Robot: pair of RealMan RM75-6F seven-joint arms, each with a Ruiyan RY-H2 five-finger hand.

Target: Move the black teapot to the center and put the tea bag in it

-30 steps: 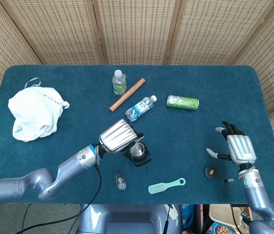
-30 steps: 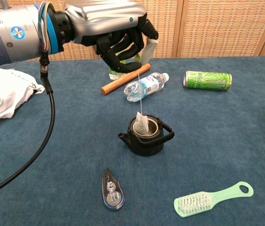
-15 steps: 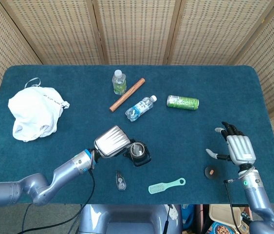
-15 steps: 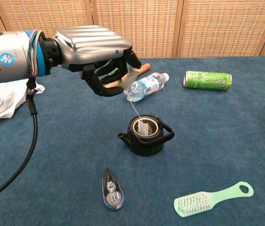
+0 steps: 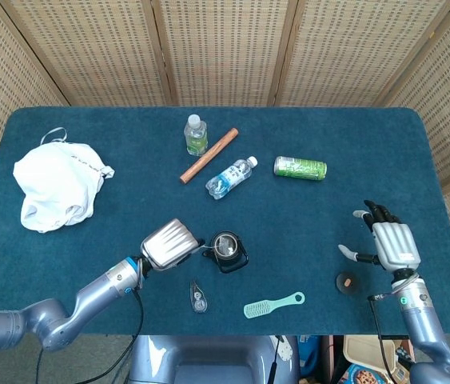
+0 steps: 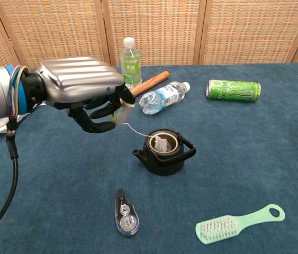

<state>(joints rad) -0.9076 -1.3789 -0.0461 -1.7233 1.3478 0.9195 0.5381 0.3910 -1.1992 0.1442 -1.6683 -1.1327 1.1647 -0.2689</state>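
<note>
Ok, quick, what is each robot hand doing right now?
Left robot hand: pinching the tea bag tag; the tea bag sits in the black teapot.
Right robot hand: open, holding nothing.

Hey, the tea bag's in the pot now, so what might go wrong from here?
The left hand pinches the paper tag, and the string runs from it to the tea bag inside the black teapot. If the hand pulls away before letting go, the bag may lift out again. A hard tug might also drag or tip the teapot toward the correction tape.
</note>
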